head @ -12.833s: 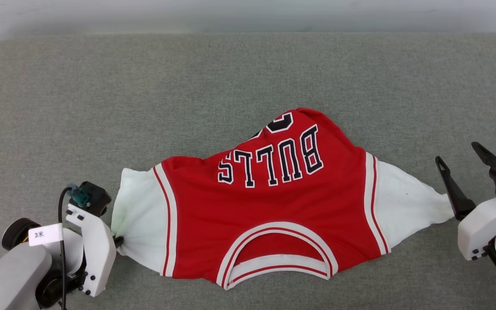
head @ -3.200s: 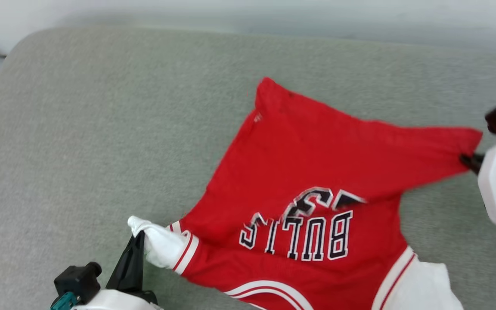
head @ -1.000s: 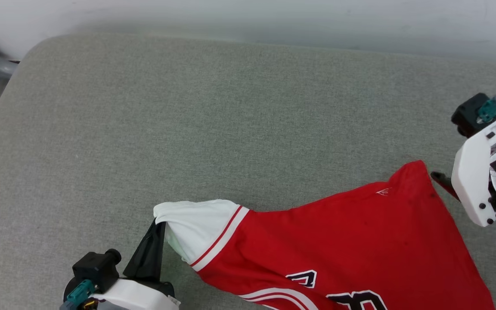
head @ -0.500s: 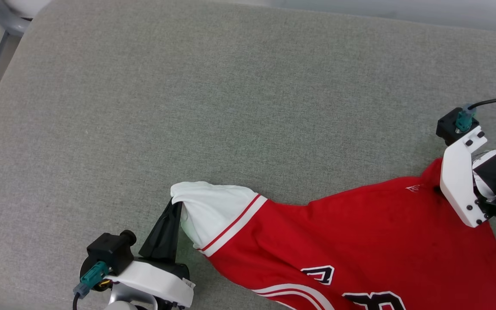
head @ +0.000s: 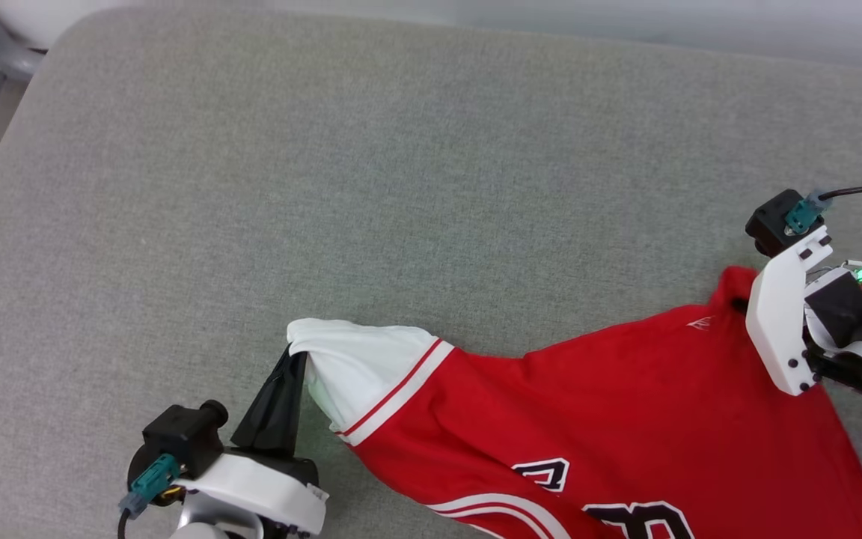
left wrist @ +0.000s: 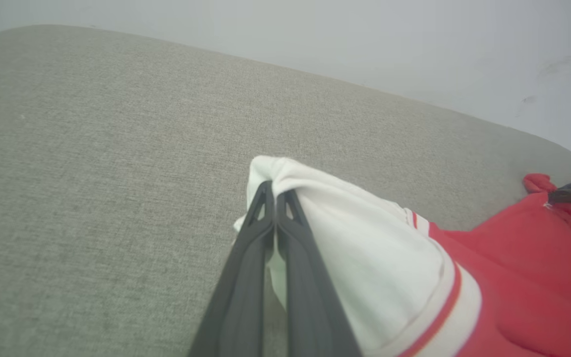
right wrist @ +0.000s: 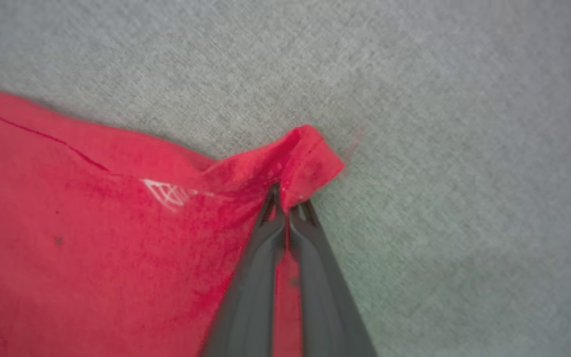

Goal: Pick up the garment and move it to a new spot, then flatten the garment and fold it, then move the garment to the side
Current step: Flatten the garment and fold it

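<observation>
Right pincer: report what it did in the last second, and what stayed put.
The right pincer moved over a corner of the red jersey shirt with white sleeves and closed on it; a second ago it stood open beside that corner. The left pincer stays shut on the white sleeve, and the shirt still lies on the grey fabric surface.

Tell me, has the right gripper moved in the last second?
Yes. Judged against the grey table, the right gripper slid toward the robot's left onto the red corner of the garment and shut on it.
</observation>
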Robot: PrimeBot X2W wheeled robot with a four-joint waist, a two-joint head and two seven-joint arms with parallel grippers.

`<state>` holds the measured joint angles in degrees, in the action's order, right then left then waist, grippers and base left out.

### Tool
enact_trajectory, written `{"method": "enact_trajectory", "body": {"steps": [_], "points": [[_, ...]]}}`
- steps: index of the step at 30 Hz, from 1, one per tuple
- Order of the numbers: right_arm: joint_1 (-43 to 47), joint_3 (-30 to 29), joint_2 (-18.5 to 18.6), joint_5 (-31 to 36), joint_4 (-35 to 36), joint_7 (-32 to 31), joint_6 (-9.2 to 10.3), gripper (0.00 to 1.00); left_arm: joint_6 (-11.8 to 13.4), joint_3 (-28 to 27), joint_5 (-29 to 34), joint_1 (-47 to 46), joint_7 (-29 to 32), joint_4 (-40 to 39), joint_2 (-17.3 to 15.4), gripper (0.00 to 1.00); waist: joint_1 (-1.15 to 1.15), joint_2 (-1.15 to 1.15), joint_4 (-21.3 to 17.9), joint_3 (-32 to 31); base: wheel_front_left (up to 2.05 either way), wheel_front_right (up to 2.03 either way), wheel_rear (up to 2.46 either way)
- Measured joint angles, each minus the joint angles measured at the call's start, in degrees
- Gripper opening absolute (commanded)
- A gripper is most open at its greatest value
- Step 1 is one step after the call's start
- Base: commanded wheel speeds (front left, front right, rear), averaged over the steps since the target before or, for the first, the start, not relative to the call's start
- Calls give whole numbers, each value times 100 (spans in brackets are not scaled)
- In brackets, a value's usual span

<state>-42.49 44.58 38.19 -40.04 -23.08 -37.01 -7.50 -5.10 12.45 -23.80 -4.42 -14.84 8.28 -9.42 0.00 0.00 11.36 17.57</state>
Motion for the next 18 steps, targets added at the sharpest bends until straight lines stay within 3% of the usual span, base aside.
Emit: {"method": "enact_trajectory", "body": {"steps": [10,18], "points": [[163,-580,-9,-46,322,1493,-3,0,58,-187,27,125,67,-477,-318,0,0,0,-293,-648,0,0,0],[162,-1408,-218,154,875,2143,-3,0,7,-325,97,-879,458,-1322,-784,0,0,0,-602,-1006,0,0,0]]}}
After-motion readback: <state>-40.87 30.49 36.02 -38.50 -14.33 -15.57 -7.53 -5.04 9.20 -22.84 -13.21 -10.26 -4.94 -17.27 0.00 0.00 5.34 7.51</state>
